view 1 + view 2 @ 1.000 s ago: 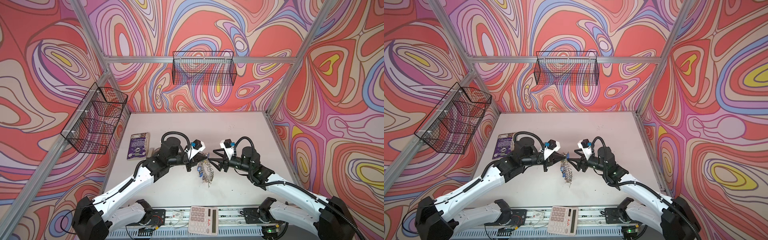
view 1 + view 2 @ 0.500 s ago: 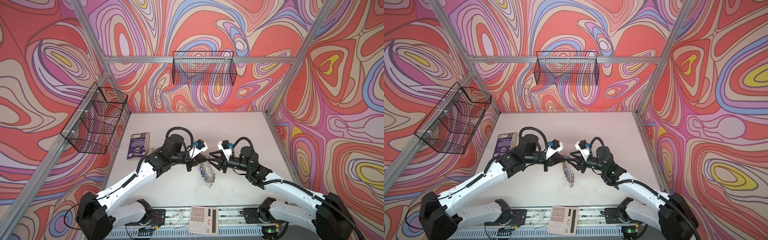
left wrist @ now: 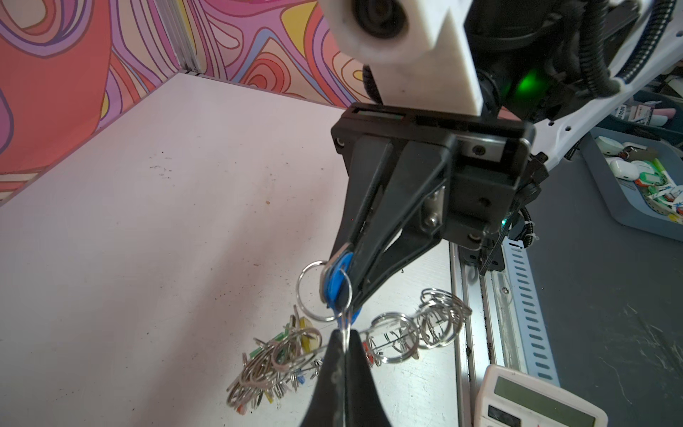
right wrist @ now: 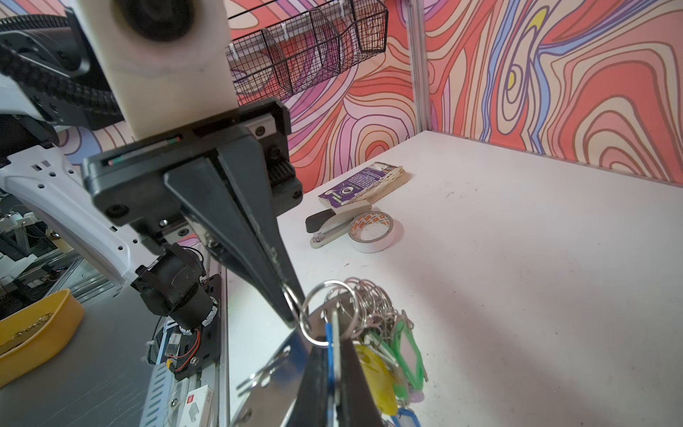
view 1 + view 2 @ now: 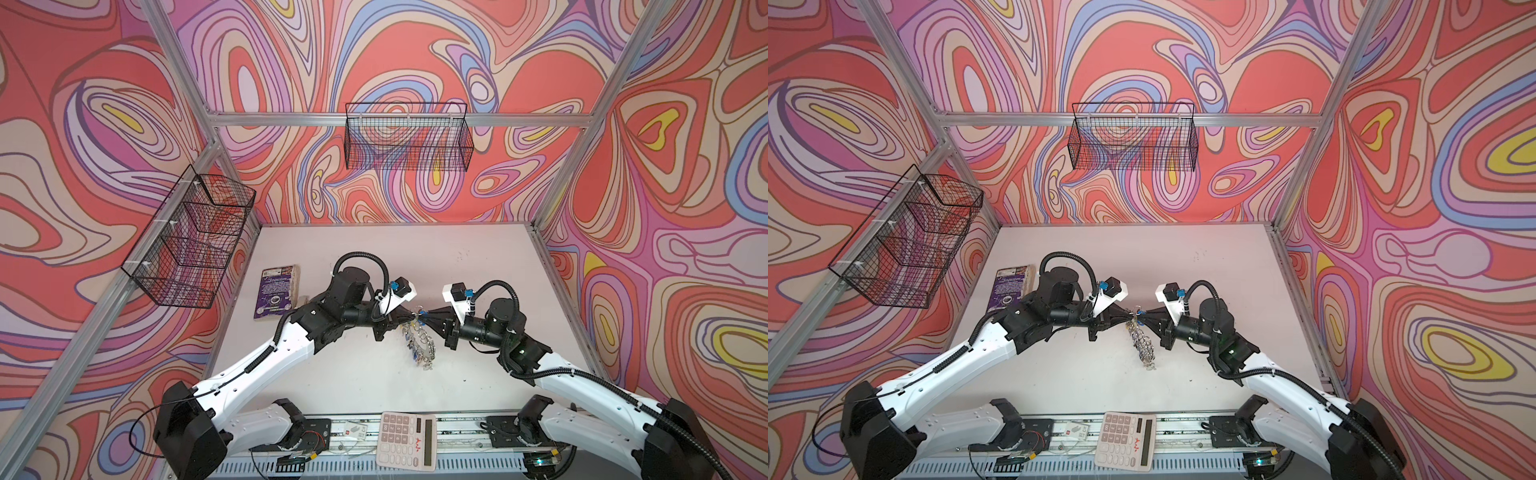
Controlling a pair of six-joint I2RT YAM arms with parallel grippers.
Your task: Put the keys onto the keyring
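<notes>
Above the surface (image 3: 148, 222), the left gripper (image 3: 342, 338) pinches a thin split ring (image 3: 345, 323) and the right gripper (image 3: 351, 301) clamps the blue-tagged key (image 3: 336, 283), the keyring (image 5: 419, 347) dangling beneath: light, slippery and floppy, likely best held by the flat tags.

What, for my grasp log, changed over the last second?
The right claw closed from open onto the blue tag of a key. The left claw stayed shut on a split ring. Both arms barely shifted; the hanging keys, the calculator and the book kept their places.
</notes>
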